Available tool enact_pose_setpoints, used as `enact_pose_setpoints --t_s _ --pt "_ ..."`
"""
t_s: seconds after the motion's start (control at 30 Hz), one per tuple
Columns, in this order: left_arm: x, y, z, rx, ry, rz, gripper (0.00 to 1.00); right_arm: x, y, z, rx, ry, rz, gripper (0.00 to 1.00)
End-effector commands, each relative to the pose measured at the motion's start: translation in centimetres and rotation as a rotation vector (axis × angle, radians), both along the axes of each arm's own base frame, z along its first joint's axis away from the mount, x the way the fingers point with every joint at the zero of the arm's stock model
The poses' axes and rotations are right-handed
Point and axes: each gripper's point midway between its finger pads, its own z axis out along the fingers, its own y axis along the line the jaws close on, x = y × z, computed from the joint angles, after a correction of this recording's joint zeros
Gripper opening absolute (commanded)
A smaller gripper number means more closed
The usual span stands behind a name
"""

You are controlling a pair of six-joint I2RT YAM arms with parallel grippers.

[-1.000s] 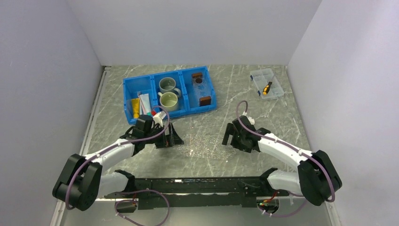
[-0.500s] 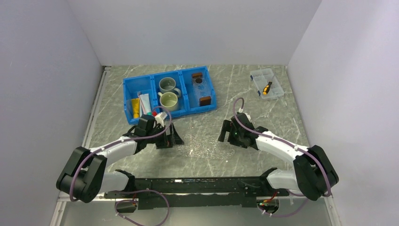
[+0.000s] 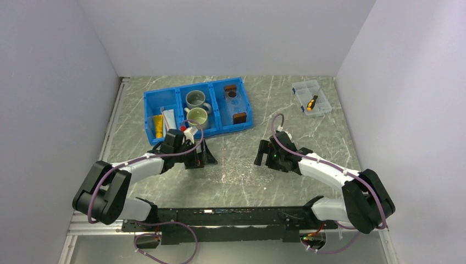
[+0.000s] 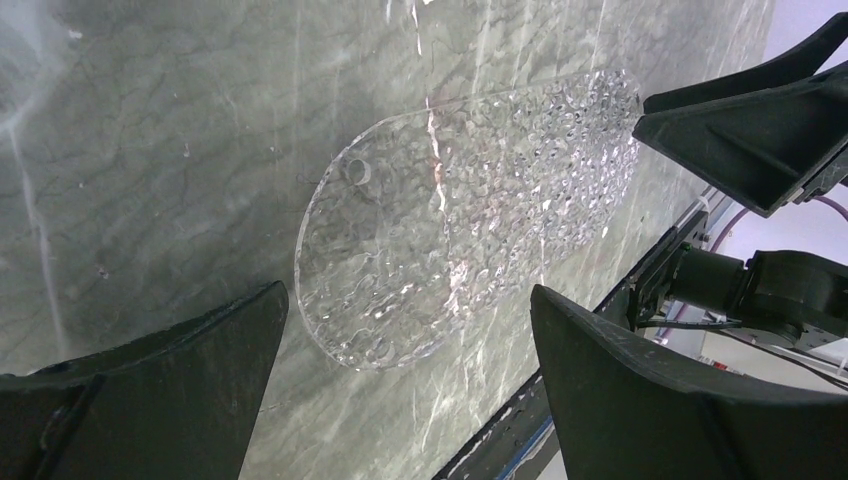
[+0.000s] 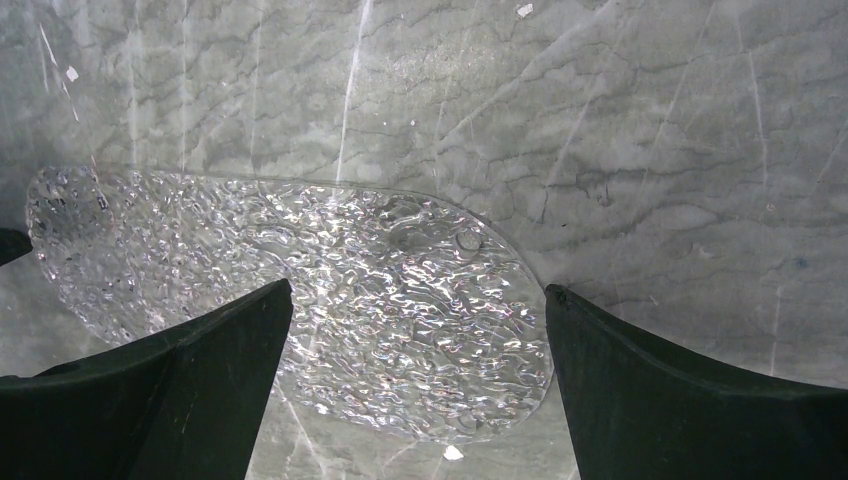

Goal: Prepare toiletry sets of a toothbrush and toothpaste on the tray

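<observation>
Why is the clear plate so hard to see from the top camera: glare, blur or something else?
Top view: sharp, but the plate is transparent and shows only as faint sparkle on the veined table. Left wrist view: in focus, its dimpled surface catches white and pinkish glints. Right wrist view: brighter glare across its middle, edge still crisp.

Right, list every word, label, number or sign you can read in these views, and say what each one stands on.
No text can be read in any view.
toothpaste in the blue bin: any print is too small and blurred to read.
mugs: no lettering shows.
clear textured plate: only its dimpled pattern, no marks.
</observation>
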Motion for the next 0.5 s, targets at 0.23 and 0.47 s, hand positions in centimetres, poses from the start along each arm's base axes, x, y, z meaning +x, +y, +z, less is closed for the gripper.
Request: enact_pose_setpoints --t_s 0.23,0.47 --pt "-0.9 -0.3 -1.2 0.003 -0.005 -0.022 0.99 -2.1 0.8 -1.8 0.022 0.081 0.054 1.00" --pt "-1.8 0.1 -1.1 0.017 -0.008 -0.026 0.99 -1.9 1.5 -1.9 0.021 0.081 0.064 1.00"
